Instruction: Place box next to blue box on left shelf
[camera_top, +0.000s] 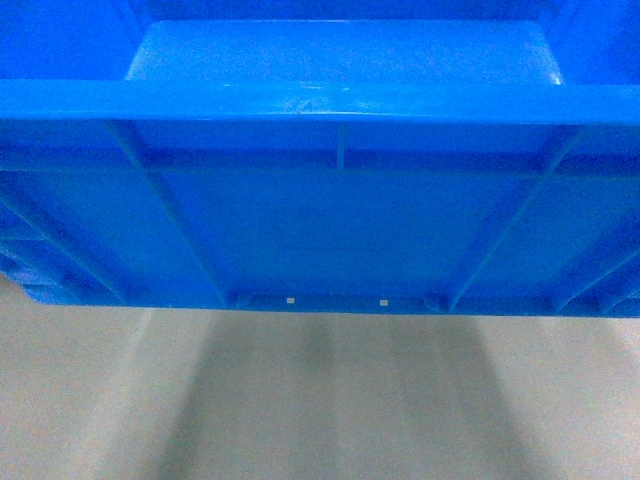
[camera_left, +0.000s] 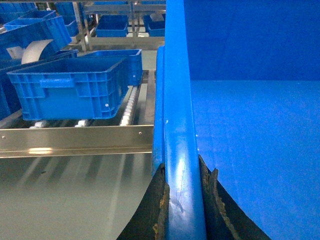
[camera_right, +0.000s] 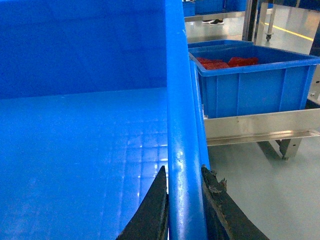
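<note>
The box (camera_top: 330, 230) fills the head view from 9 to 3 o'clock, held off the grey floor (camera_top: 330, 400), its ribbed near wall facing the camera and its bare interior showing at 12. It is not on the shelf yet.

In the left wrist view the shelf (camera_left: 75, 140) lies at 9 o'clock, a metal front rail with white rollers (camera_left: 127, 110) behind it. A second blue box (camera_left: 67, 87) already sits on those rollers, with free roller bed between it and the carried box; that gap looks like the target spot.

In the right wrist view another blue box (camera_right: 250, 82) with red contents sits at 2 o'clock on a separate metal rack (camera_right: 260, 127).

The box looks stiff, smooth and probably slick; empty, it should be light but bulky, so the thick rim on both sides seems the sensible hold. That is where it is taken: the left gripper (camera_left: 184, 200) is clenched on the left rim, dark fingers either side, and the right gripper (camera_right: 185, 200) clamps the right rim likewise.

Smallest are two pale dots (camera_top: 335, 300) at the base edge. No brand, label or legible writing shows anywhere.
</note>
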